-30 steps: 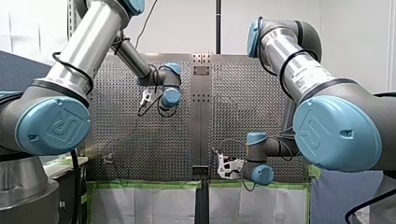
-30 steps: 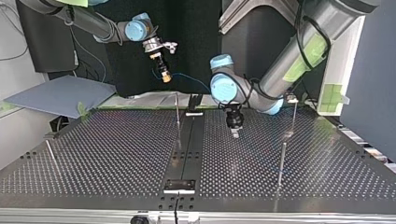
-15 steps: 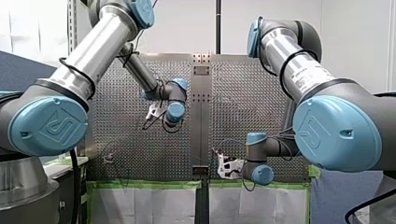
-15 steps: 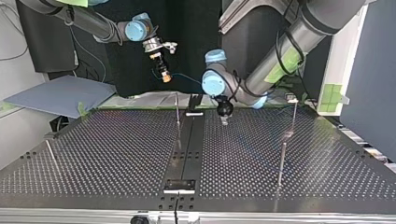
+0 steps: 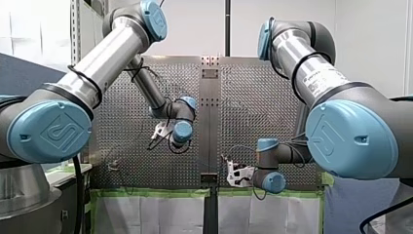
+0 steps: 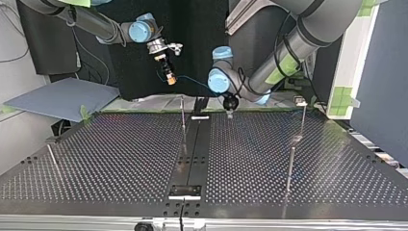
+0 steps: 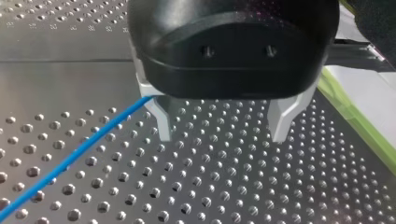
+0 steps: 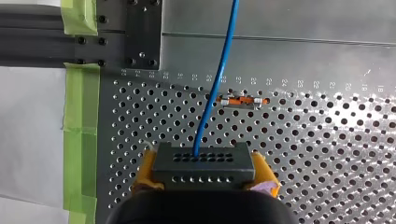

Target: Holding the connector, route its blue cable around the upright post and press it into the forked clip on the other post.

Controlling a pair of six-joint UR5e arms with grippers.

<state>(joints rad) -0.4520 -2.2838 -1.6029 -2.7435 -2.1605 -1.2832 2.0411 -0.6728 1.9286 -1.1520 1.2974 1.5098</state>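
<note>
Fingers of our right gripper (image 8: 204, 173) are clenched on the dark connector (image 8: 204, 161), with yellow pads (image 8: 145, 169) on both its sides. The blue cable (image 8: 218, 79) leaves the connector's holed face and runs ahead over the perforated counter (image 8: 327, 140), passing a small orange piece (image 8: 243, 101) that lies there. Fingers of our left gripper (image 7: 219, 125) stand apart with nothing between them, and the cable passes just beside one. In the top view the connector hangs above the counter's far edge, near an upright post (image 6: 183, 118) and well apart from a second post (image 6: 302, 120) at the view's right.
</note>
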